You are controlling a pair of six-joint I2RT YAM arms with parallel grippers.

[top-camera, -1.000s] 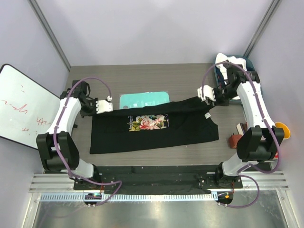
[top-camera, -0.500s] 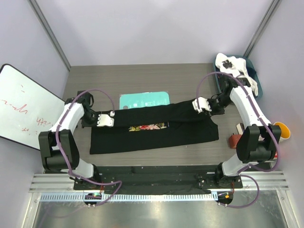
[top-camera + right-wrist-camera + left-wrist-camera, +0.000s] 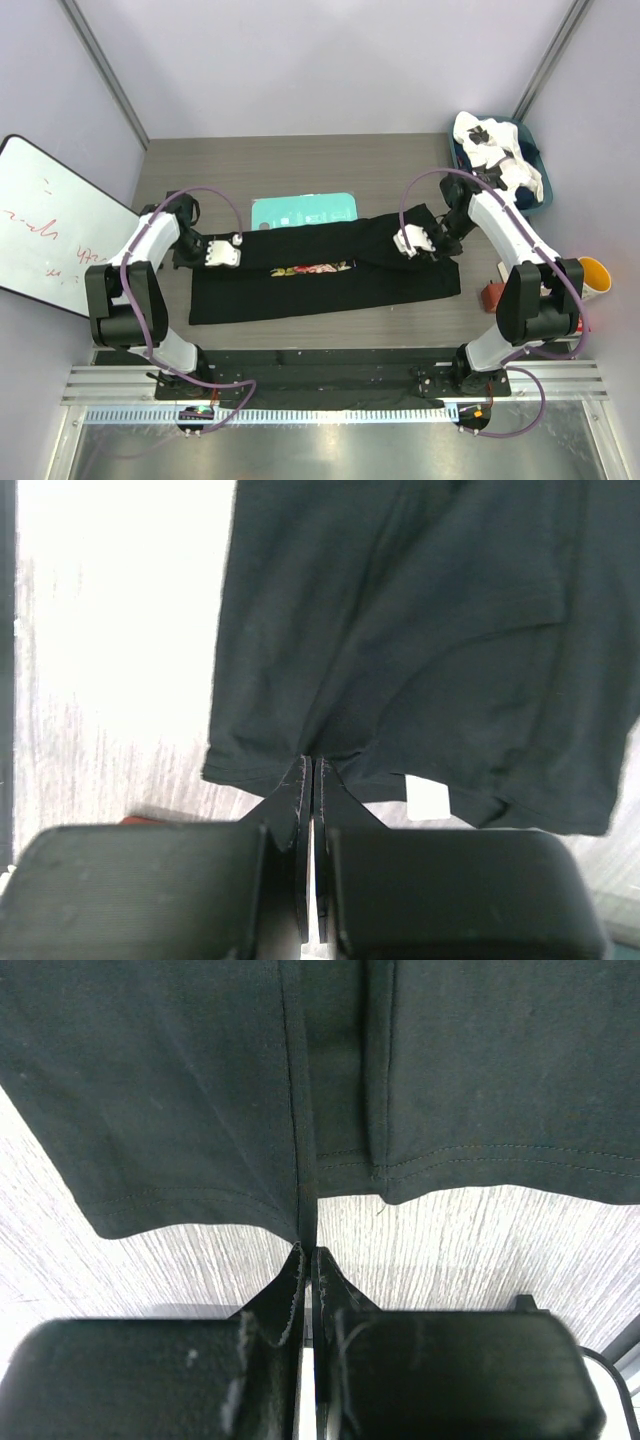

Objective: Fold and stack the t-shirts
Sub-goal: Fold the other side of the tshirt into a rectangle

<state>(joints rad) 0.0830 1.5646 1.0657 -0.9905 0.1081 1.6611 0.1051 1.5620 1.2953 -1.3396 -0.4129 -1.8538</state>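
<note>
Gripping black t-shirt (image 3: 320,287), left end effector (image 3: 307,1251) closed, right end effector (image 3: 308,762) seemingly closed

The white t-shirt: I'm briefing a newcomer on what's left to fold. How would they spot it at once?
On the grey table, go to the far right corner, where a blue bin stands. The white t-shirt lies crumpled in it; unlike the black t-shirt stretched across mid-table, it is white with black patches.
</note>
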